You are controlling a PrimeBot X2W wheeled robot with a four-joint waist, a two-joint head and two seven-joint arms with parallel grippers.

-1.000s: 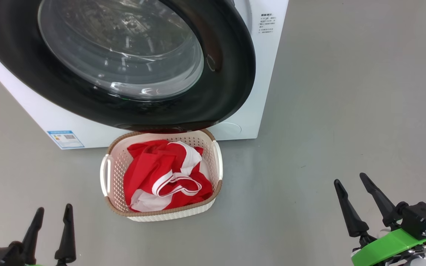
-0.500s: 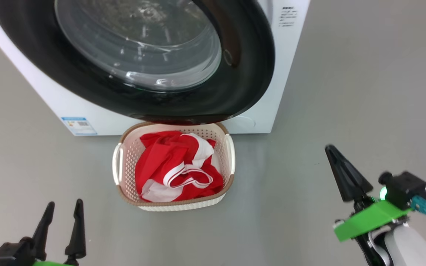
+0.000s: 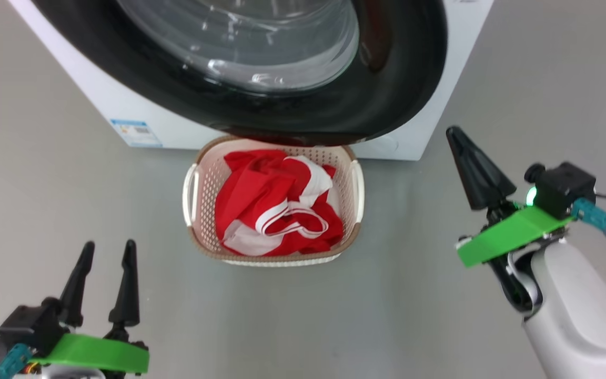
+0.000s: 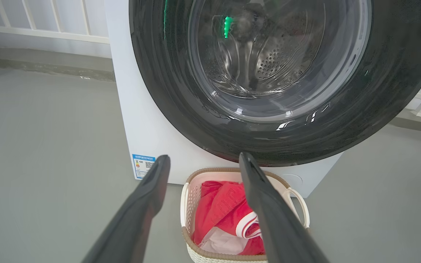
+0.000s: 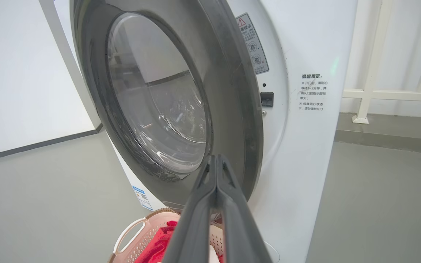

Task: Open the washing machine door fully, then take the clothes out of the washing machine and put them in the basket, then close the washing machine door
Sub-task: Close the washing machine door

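The door, above and ahead of both pincers, has a glossy black rim that mirrors the light. Its glass is clear, smooth and shiny. Through it the drum looks like bright perforated metal. The washer, just beyond the right pincer, is smooth white with a soft sheen and bears a paper-like label. Ahead of the left pincer, the basket is cream perforated plastic with a brown woven-look rim. The clothes in it are soft, matt, creased red cloth with white trim. The pincers' fingers are matt and dark, and their brackets look like matt green plastic. The floor is smooth grey with a dull sheen.
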